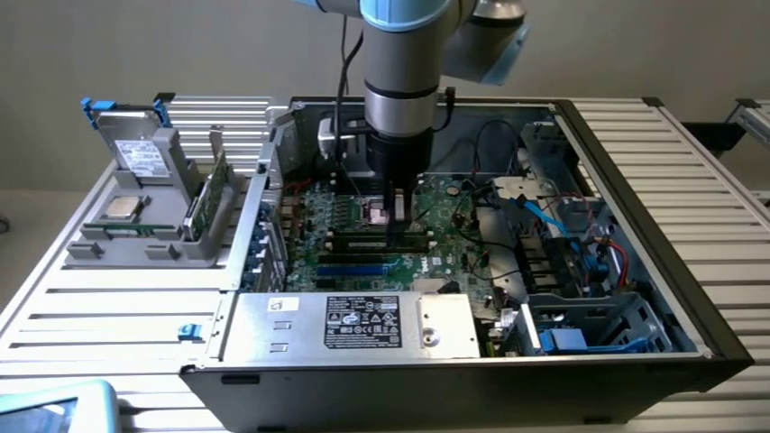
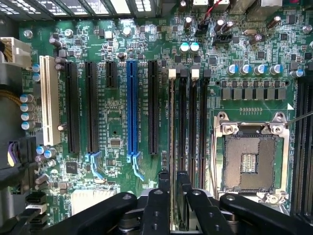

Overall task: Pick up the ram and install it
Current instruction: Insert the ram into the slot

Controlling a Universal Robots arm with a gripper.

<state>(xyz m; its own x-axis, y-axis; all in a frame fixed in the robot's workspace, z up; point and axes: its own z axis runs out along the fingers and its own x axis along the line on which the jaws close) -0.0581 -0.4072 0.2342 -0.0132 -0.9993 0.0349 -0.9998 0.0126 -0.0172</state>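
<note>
One grey rack [image 1: 144, 242] sits on the slatted surface [image 1: 72, 316] at nine o'clock of the open case [image 1: 481, 388]. It carries a labelled drive [image 1: 147, 158] whose print is too small to read. At centre, the end effector [image 1: 398, 224] straddles the ram [image 2: 172, 147] edge-on along a white-latched slot. The wrist view adds a blue slot [image 2: 131, 107] at the ram's nine o'clock and a bare processor socket [image 2: 249, 161] at three. The power supply label [image 1: 363, 320] is illegible.

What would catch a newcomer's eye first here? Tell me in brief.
The robot arm reaches down into the open computer case, its gripper low over the green motherboard. In the wrist view, a bright blue slot and the empty processor socket stand out on that board.
</note>
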